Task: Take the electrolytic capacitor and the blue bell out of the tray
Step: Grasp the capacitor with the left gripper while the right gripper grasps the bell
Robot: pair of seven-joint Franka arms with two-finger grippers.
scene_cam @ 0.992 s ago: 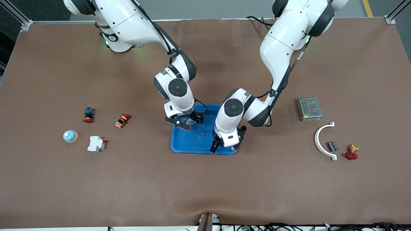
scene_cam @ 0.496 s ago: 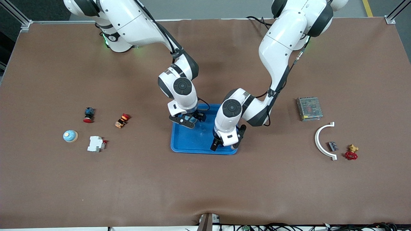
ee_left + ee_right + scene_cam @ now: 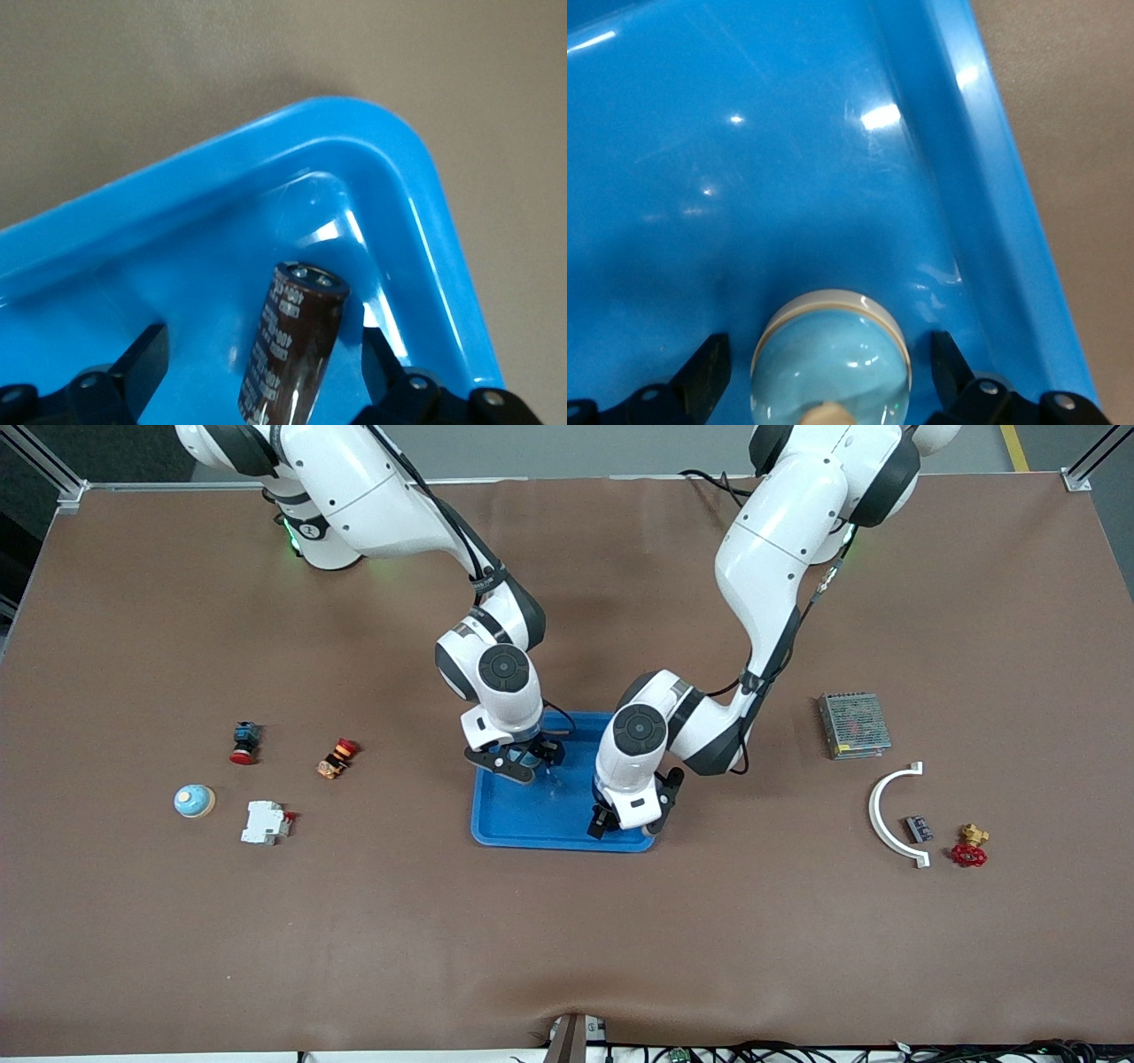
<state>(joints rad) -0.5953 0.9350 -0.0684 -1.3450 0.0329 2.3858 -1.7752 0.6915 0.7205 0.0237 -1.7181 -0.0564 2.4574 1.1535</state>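
- The left gripper (image 3: 627, 825) is seen low over the corner of the blue tray (image 3: 523, 819) nearest the front camera, toward the left arm's end.
- Its fingers (image 3: 142, 367) are spread wide, and the brown capacitor (image 3: 295, 345) lies in the tray between them, touched by neither.
- Farther from the camera, the right gripper (image 3: 523, 760) is held over the tray's farther part.
- Its jaws stand open on either side of the light-blue bell (image 3: 830, 363), which rests on the tray floor, unclasped.
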